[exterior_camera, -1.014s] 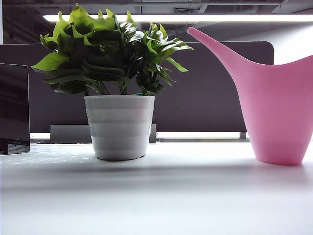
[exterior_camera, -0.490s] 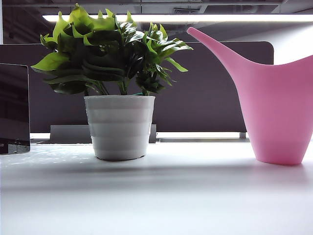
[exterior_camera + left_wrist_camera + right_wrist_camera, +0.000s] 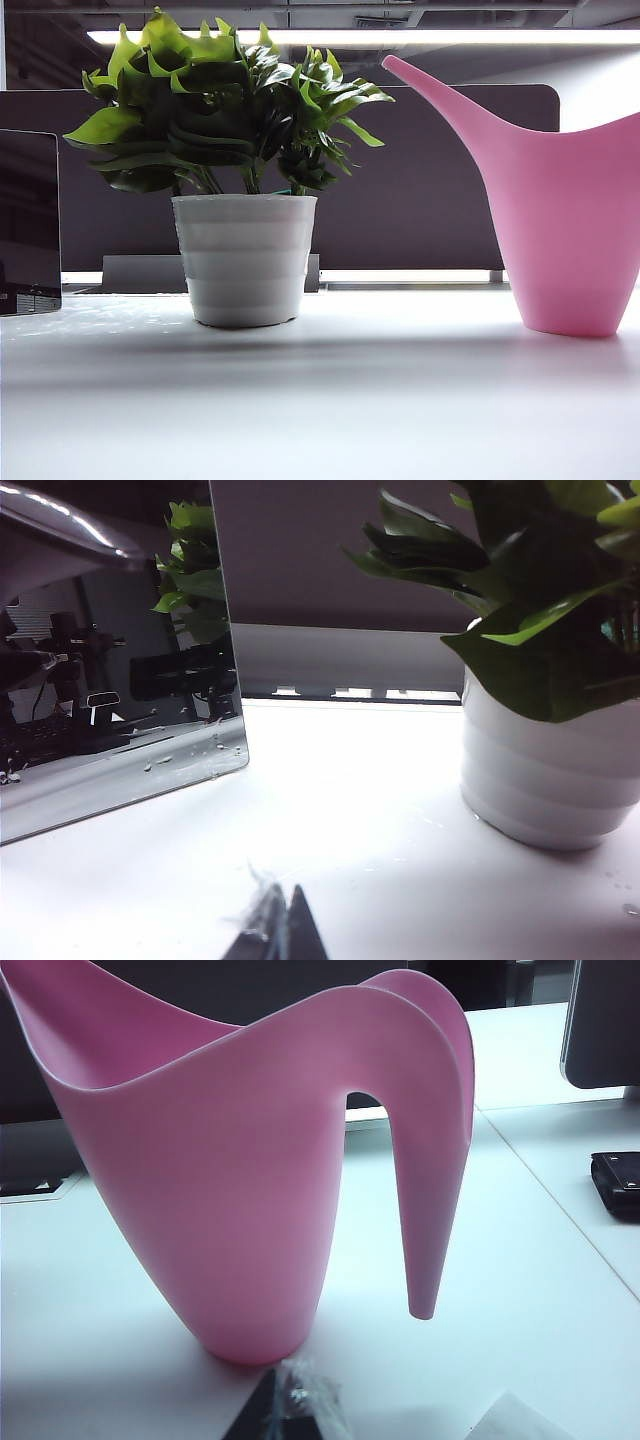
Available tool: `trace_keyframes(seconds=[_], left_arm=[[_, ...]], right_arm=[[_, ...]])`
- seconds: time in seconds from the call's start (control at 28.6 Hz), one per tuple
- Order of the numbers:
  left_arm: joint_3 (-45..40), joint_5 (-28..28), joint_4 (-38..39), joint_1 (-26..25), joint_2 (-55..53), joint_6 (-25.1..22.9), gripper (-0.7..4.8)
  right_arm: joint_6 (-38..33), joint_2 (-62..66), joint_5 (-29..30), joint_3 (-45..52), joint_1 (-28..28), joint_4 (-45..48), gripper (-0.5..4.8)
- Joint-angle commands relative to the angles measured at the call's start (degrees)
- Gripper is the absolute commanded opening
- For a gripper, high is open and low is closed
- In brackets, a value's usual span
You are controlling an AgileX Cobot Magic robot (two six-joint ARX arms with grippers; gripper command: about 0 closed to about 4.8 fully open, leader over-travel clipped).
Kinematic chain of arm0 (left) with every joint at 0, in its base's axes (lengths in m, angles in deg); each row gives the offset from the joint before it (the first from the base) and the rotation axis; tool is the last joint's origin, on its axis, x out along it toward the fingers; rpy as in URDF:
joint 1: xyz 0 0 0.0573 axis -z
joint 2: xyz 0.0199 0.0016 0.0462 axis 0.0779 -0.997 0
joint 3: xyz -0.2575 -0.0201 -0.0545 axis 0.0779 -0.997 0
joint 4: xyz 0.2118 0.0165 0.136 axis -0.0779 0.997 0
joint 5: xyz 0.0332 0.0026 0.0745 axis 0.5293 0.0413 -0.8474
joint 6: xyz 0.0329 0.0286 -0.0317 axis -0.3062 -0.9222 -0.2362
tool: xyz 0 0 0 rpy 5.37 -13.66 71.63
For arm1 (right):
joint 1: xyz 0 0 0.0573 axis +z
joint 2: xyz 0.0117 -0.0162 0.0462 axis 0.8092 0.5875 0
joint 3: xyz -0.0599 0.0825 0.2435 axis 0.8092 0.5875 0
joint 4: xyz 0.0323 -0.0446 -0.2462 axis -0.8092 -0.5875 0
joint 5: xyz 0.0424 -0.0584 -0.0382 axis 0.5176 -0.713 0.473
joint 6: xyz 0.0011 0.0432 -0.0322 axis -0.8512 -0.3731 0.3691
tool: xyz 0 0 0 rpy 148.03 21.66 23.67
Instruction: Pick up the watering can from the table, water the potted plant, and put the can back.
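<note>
The watering can (image 3: 570, 215) is seen standing upright on the table (image 3: 330, 400) at the right edge of the exterior frame, its spout stretched up and left toward the potted plant (image 3: 240, 180), which is set left of centre; a clear strip of white tabletop is left between them and a broad bare stretch lies across the foreground. A dark panel (image 3: 28, 220) is planted at the far left, and a dark partition (image 3: 420, 180) closes the back under a ceiling light strip. Neither gripper is caught by the exterior view. In the left wrist view the left gripper (image 3: 278, 935) is shown low over the table with its tips pressed together and nothing between them, short of the pot. In the right wrist view the right gripper (image 3: 290, 1410) is likewise closed and empty, just in front of the can's base, and the can's handle is revealed.
</note>
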Motion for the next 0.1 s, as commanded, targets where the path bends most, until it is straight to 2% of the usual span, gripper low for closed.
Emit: trace_keyframes(seconds=[0.03,0.1], left_arm=[[0.0,0.2,-0.7,0.0,-0.1,0.2,-0.05],[0.0,0.2,-0.7,0.0,-0.1,0.2,-0.05]], right_arm=[[0.1,0.0,-0.2,0.4,0.1,1.0,-0.02],[0.1,0.0,-0.2,0.4,0.1,1.0,-0.01]])
